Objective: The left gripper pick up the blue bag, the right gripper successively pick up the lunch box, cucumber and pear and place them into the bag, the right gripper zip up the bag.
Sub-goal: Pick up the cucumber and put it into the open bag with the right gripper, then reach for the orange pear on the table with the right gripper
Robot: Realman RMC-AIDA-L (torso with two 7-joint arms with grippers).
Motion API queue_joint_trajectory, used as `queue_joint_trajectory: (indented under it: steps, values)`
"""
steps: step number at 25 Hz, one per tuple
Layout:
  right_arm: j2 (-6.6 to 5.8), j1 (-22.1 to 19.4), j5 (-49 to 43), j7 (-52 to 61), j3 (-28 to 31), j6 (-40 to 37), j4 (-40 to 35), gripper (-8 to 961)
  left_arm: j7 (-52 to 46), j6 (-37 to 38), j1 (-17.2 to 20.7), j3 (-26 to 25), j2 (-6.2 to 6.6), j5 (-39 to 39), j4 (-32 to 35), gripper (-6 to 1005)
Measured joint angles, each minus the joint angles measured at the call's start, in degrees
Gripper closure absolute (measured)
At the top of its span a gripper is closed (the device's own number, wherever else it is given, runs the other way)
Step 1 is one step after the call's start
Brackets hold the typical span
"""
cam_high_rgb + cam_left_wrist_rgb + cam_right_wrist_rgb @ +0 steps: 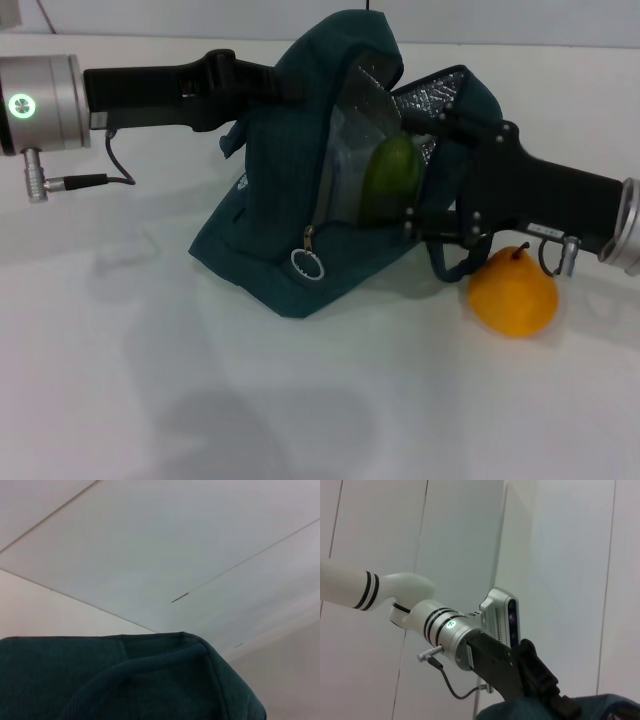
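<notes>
Cucumber at the bag's mouth, pear on the counter

Right end effector reaches in from the right to the open mouth of the bag, its fingers open beside the green cucumber. That cucumber stands nearly upright inside the opening, against the silver lining of the flap. Black strap loops hang just beneath the right end effector.

Left end effector comes in from the left and meets the upper back of the bag, gripping the fabric there so that the top stands up in a peak. Its fingertips are buried in the cloth. In the right wrist view the left end effector shows the same hold, its black body sinking into the bag at the frame's edge. The left wrist view shows only a fold of the bag and pale wall panels beyond it.

The bag's lower part rests on the white counter, and a zipper pull ring dangles at the front seam. The pear sits on the counter just beside the bag, below the right arm. The lunch box cannot be made out.
</notes>
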Motion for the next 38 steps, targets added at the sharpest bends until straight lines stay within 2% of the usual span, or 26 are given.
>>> queue_joint_trajectory:
  steps: [3,6,9,11,14,16,17,22,30,38]
  values:
    - [-0.08,-0.84,0.03,0.47,2.74,-2.23,0.42,97,0.02,0.03,0.08,0.01,0.01,-0.35,-0.1,935]
    - [-0.28,-2.87,-0.07,0.51,7.82,-6.77,0.61,101,0.15,0.05,0.25,0.0,0.42,-1.04,-1.05,935]
    - [-1.1,-5.76,-0.12,1.43,13.35,-11.64,0.36,104,0.62,0.05,0.26,-0.4,0.67,-1.53,-2.16,935]
    - [-2.35,-7.63,-0.17,2.94,16.38,-15.02,0.58,106,1.12,0.04,0.27,-1.18,0.85,-1.65,-2.96,935]
    - [-5.16,-9.99,-0.62,3.87,17.65,-18.39,2.7,110,1.54,0.02,0.32,-1.92,0.94,-1.85,-3.69,935]
    - [-6.15,-10.65,-1.24,3.91,17.68,-18.51,5.45,111,1.62,-0.01,0.65,-2.03,0.95,-1.91,-3.75,935]
    - [-6.21,-10.79,-1.58,3.88,17.71,-18.13,7.32,112,1.67,-0.04,0.8,-2.05,0.95,-1.92,-3.76,935]
    - [-5.1,-10.99,-4.34,2.89,17.7,-12.64,12.88,115,2.57,-0.35,0.98,-2.16,0.63,-2.1,-4.81,935]
    - [-2.5,-9.1,-12.23,2.56,17.73,-6.53,11.94,150,3.03,-0.4,0.91,-2.19,0.67,-2.22,-5.1,935]
    - [-1.65,-7.79,-13.3,1.19,17.38,-4.77,11.8,184,3.09,-0.4,0.95,-2.2,0.87,-2.22,-5.1,935]
